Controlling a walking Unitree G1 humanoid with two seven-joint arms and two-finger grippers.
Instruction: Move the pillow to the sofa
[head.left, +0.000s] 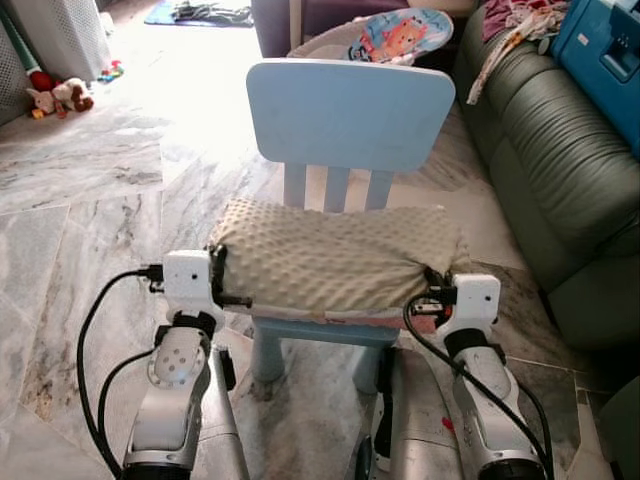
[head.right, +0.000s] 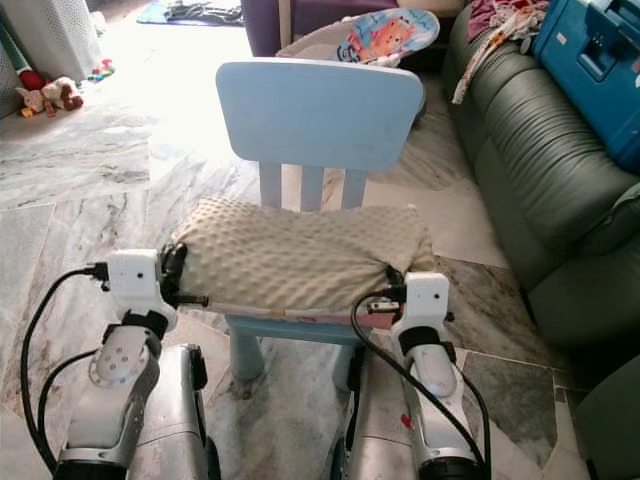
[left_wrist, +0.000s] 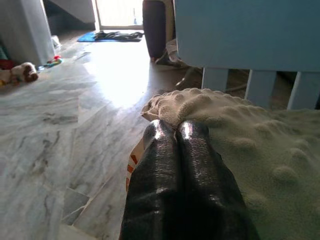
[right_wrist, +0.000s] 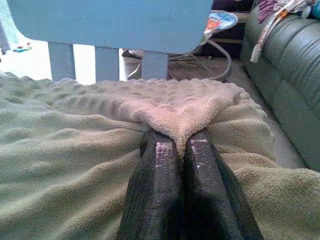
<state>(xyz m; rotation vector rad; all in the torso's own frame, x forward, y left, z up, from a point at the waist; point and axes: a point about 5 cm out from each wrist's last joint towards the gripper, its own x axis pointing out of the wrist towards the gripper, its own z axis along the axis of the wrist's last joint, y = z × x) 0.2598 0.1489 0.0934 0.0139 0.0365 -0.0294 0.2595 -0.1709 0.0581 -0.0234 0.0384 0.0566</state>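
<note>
Here the dark green leather sofa (head.left: 560, 170) stands right of the light blue plastic child's chair (head.left: 350, 115), whose seat carries the beige dimpled fleece pillow (head.left: 335, 255). It looks soft, light and floppy; the ends suit gripping. The right gripper (right_wrist: 182, 142) pinches its fabric; the left gripper (left_wrist: 175, 130) is closed at the pillow's corner, whether it holds any fabric is unclear.
</note>
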